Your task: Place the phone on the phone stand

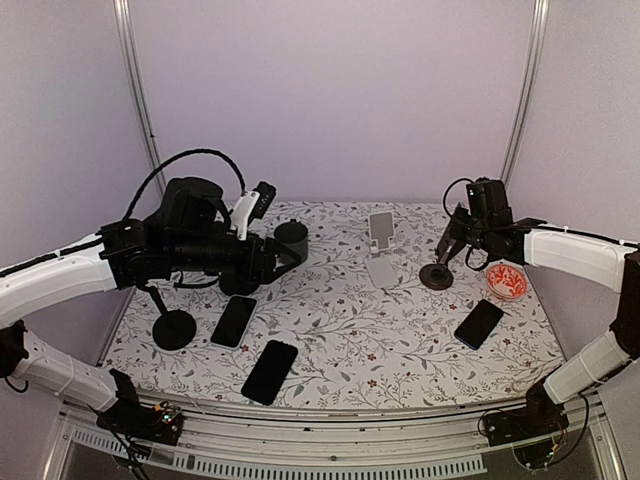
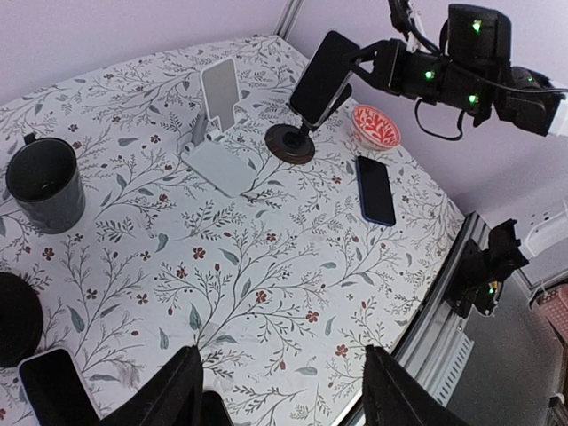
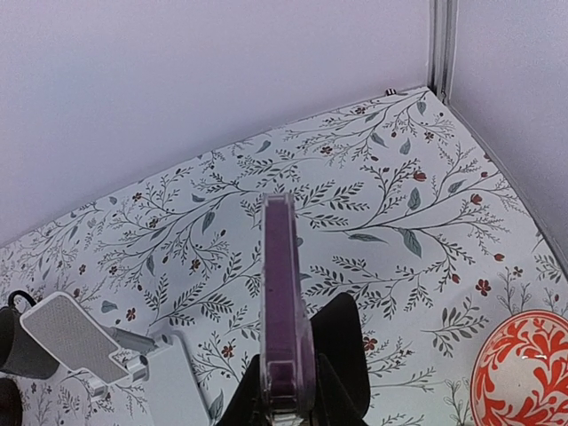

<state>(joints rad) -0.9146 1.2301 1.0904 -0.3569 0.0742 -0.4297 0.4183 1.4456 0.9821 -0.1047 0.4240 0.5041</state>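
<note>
My right gripper [image 3: 288, 406] is shut on a phone [image 3: 286, 293] with a purple edge in a clear case, seen edge-on. It holds the phone tilted above a black round-based phone stand [image 2: 290, 143], close to its stem; I cannot tell whether they touch. The held phone [image 2: 323, 76] and the right gripper [image 1: 455, 240] also show in the other views. A white folding phone stand [image 1: 381, 245] stands at the back middle. My left gripper [image 2: 288, 399] is open and empty, raised above the table's left side.
A black mug [image 1: 291, 240] stands by the left gripper. Two dark phones [image 1: 234, 321] [image 1: 270, 371] lie front left, and another [image 1: 479, 323] front right. A second black round stand [image 1: 173, 328] is at the left. A red patterned bowl [image 1: 507, 282] sits at the right.
</note>
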